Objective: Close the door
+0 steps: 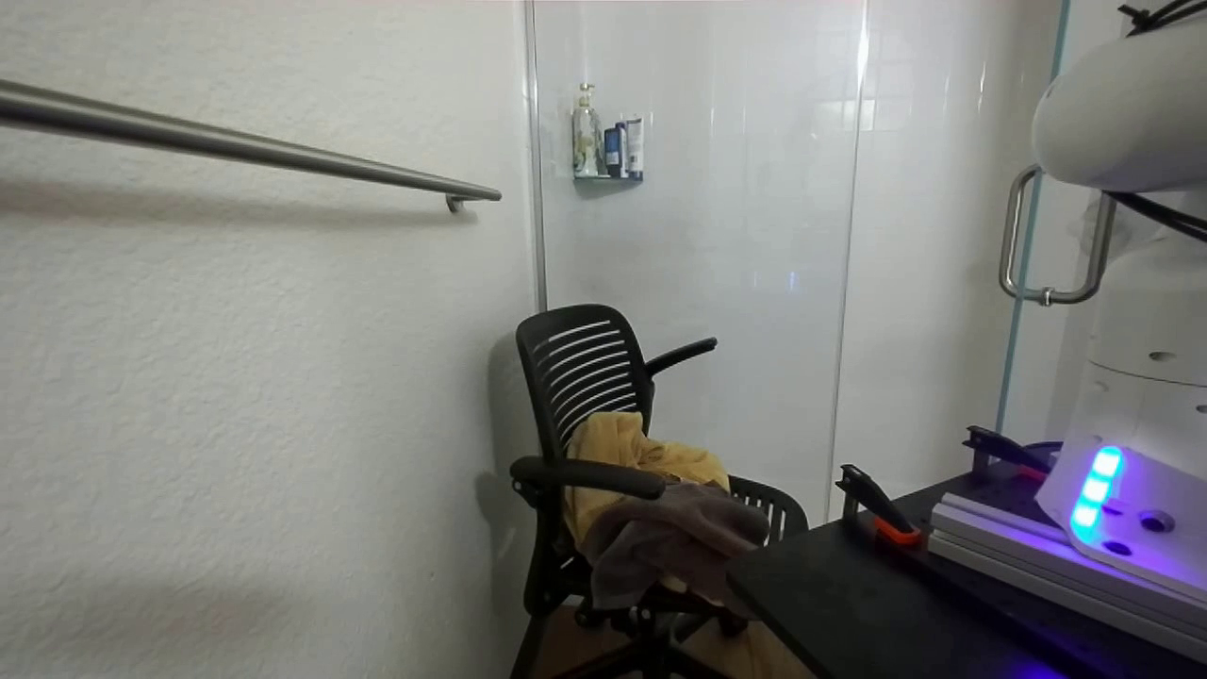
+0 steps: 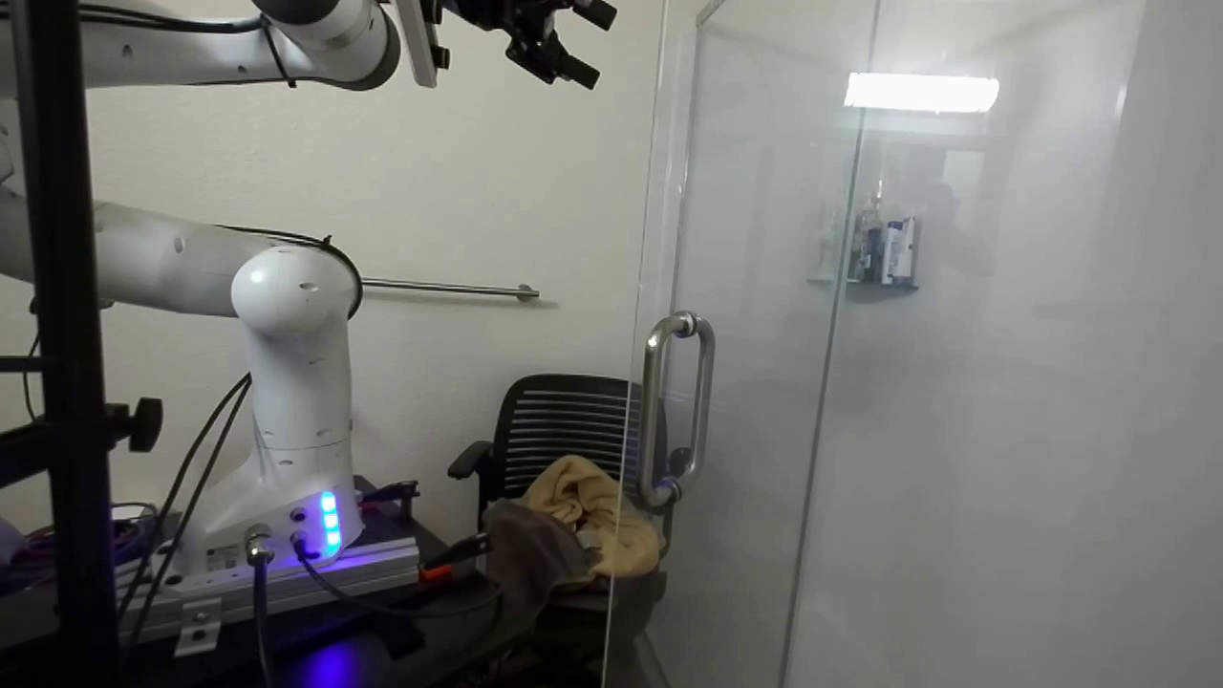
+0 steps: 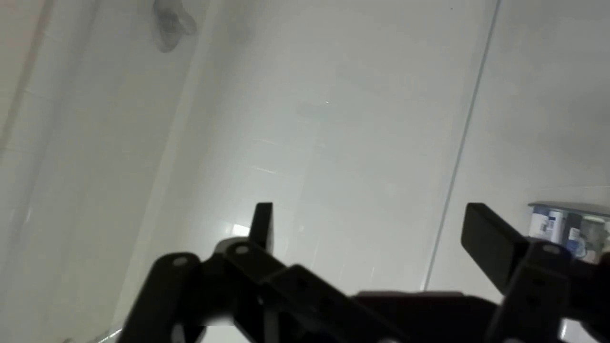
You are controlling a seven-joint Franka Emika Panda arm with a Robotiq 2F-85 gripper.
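2-finger gripper (image 3: pixel 374 226) spread apart; shelf (image 3: pixel 586 208) holds bottles (image 1: pixel 586 141); chair (image 1: pixel 603 477) holds crumpled cloths (image 1: pixel 684 523); glass door (image 2: pixel 755 411) stands open.

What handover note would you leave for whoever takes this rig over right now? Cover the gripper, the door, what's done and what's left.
Gripper: open, holding nothing; raised, not touching the handle.
Door: clear glass; looks open, its handle edge apart from what seems to be the fixed glass panel in an exterior view.
Done: no closing that shows; the door seems not yet shut.
Left: probably swing the door shut and check that it meets that panel; these views don't settle the swing direction.
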